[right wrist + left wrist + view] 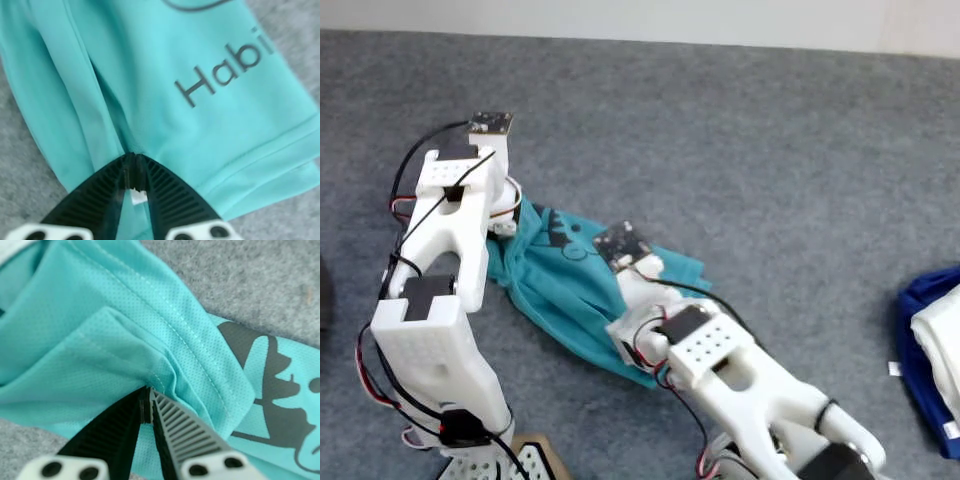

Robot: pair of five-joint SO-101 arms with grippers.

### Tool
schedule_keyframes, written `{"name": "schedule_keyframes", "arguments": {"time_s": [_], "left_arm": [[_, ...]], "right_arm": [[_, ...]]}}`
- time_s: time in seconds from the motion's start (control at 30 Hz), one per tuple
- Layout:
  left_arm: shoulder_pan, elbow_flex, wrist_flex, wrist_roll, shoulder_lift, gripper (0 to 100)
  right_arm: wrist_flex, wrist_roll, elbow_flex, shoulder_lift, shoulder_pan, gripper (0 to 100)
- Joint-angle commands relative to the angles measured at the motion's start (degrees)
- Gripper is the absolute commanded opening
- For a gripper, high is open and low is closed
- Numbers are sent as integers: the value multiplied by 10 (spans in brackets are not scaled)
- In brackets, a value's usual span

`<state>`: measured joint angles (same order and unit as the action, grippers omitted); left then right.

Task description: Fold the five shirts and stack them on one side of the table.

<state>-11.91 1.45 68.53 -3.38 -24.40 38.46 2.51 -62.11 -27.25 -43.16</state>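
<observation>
Item one, the teal shirt (560, 295): we are finding it crumpled in a diagonal band on the grey table (770, 150), lying between the two arms. Item two, the left gripper (148, 399): we are seeing it clenched, jaws pinching a raised fold of the shirt beside the dark printed graphic (280, 390). Item three, the right gripper (134, 161): we are seeing it likewise clamped on the shirt's cloth near the grey lettering (220, 75), a small white tag (139, 196) showing between its fingers. At the table's right edge we are noting a dark blue garment (920, 315) touching a white garment (945, 345).
</observation>
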Motion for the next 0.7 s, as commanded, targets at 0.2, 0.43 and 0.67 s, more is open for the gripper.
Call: {"name": "schedule_keyframes", "arguments": {"time_s": [0.2,0.43,0.67], "left_arm": [[-13,0,5,-6,4,7],[-13,0,5,-6,4,7],[-13,-1,4,-6,4,7]], "right_arm": [[8,7,29,19,-87,12],[18,-16,24,20,-178,12],[42,-37,44,18,-96,16]]}}
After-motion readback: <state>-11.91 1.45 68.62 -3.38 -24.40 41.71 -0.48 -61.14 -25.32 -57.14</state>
